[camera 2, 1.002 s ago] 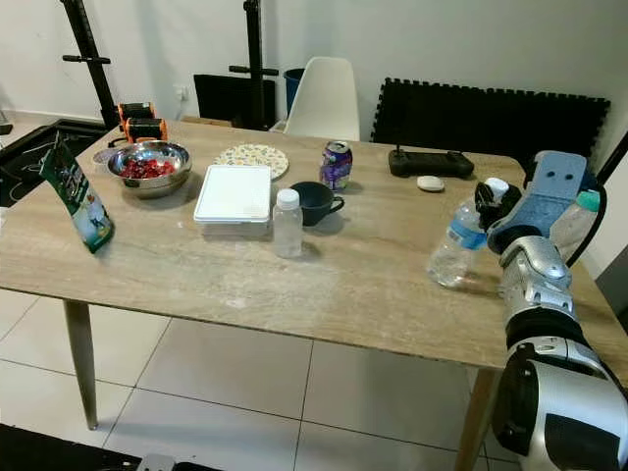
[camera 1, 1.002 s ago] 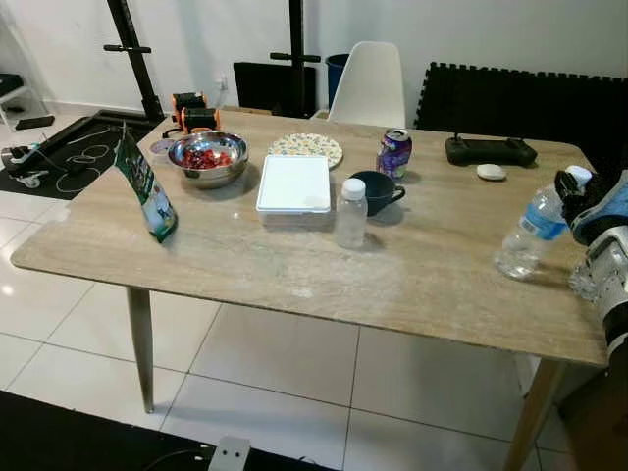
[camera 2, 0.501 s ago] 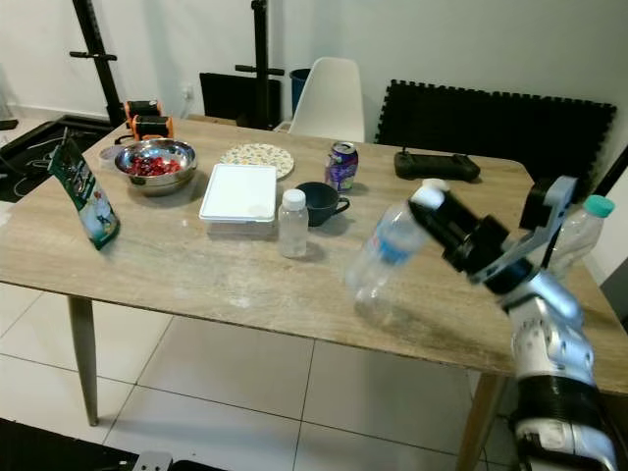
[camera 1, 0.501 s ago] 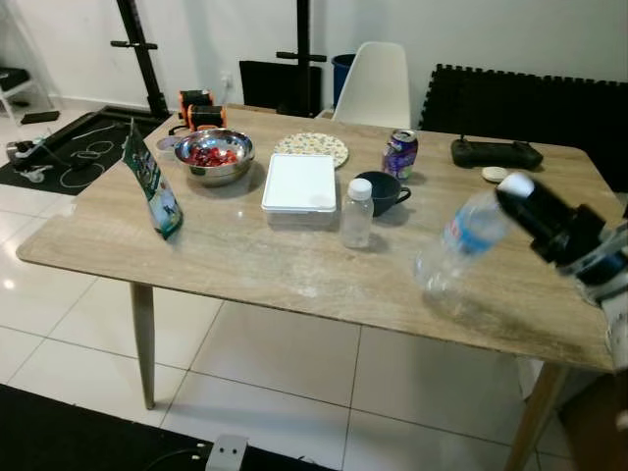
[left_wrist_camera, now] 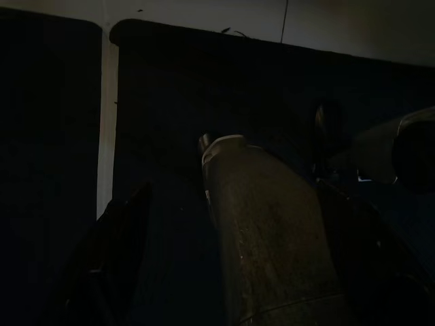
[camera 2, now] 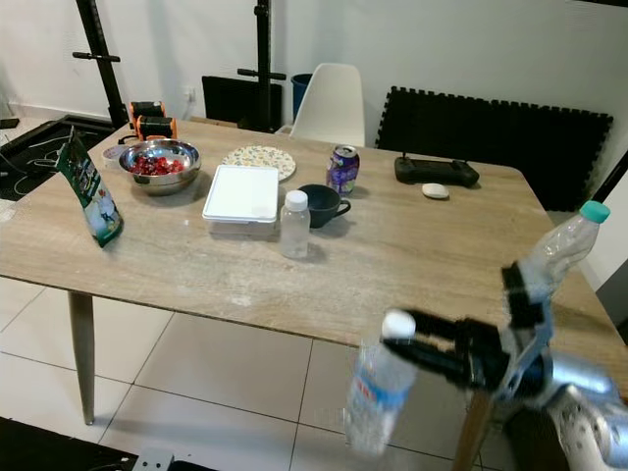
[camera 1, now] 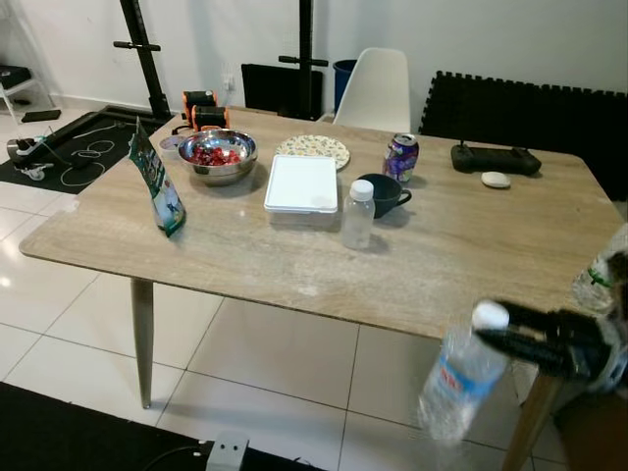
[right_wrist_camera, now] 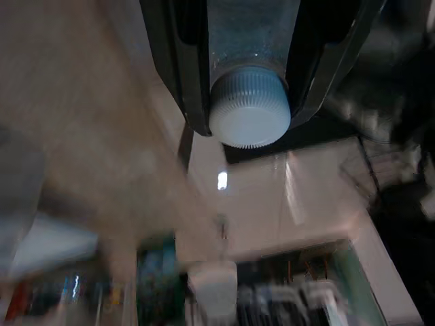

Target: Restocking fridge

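Water bottle (camera 2: 378,394), white cap, clear body, blue-red label: clamped just under the cap by right gripper (camera 2: 424,353), hanging below and in front of the table's near edge, body tilted, over the tiled floor (camera 1: 275,353). Blurred in both eye views, so likely mid-swing; judgement only. In the right wrist view, cap (right_wrist_camera: 249,115) sits between the two black fingers (right_wrist_camera: 170,61), both pressed against the neck. Neck grip probably chosen because it leaves the body free to hang and gives a positive stop under the cap collar. Risk: bottle can pendulum while carried, looks part-full at most.

Off the table (camera 1: 471,245) already, so pick step looks done; transport to fridge next. No fridge seen here.

Second bottle (camera 2: 559,250), teal cap, tilted at the table's right edge just above the right arm. Can't tell what supports it.

Remaining on table: small white-capped bottle (camera 1: 356,213) just beside dark mug (camera 1: 383,191), white lidded container (camera 1: 300,183), purple can (camera 1: 400,156), steel bowl (camera 1: 217,155) of red fruit, patterned plate (camera 1: 312,148), green snack bag (camera 1: 155,182) standing near the left edge. Possible later restock candidates.

Left gripper (left_wrist_camera: 224,272): very dark wrist view, arm idle, finger spread unreadable.
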